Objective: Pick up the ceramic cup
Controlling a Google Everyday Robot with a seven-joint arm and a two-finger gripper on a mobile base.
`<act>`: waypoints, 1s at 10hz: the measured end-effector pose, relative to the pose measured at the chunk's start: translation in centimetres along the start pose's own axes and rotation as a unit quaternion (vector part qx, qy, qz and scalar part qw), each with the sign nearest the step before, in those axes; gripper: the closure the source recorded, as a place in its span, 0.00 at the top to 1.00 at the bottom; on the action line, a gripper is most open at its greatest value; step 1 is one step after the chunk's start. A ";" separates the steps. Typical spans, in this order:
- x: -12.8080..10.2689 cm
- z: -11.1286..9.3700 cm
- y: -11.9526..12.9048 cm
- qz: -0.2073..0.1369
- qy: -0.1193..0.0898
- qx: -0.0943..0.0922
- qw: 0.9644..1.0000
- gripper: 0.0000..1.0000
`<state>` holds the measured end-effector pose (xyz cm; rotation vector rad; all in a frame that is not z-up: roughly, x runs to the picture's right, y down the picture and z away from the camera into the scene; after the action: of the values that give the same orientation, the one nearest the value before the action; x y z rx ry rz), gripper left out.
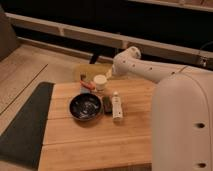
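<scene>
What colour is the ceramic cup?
Cream-white and plain, seen in the camera view. The gripper sits close beside the ceramic cup.

Worktop (75,145): matt pale wood planks. Ceramic cup (100,81) matt cream; bowl (85,106) dark, glossy. Tool (108,75) just beside the cup, on smooth white arm (145,70).
</scene>
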<state>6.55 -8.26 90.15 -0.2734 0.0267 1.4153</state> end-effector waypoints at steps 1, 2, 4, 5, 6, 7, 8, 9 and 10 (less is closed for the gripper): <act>-0.5 0.9 0.0 -0.006 -0.001 -0.003 1.000 0.65; -0.9 1.6 0.0 -0.008 -0.001 -0.007 1.000 0.65; -1.7 3.8 0.2 -0.015 -0.001 -0.024 1.000 0.65; -2.1 4.6 0.4 -0.016 0.000 -0.033 0.999 0.65; -2.3 5.7 0.8 -0.017 0.002 -0.047 0.999 0.65; -2.6 6.9 1.5 -0.020 0.005 -0.063 0.998 0.65; -2.6 7.8 2.3 -0.022 0.009 -0.076 0.997 0.65; -2.6 8.4 2.7 -0.022 0.013 -0.086 0.996 0.65; -2.2 9.2 3.5 -0.021 0.024 -0.099 0.995 0.62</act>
<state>1.51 -8.04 98.85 -0.4683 -0.0804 1.3701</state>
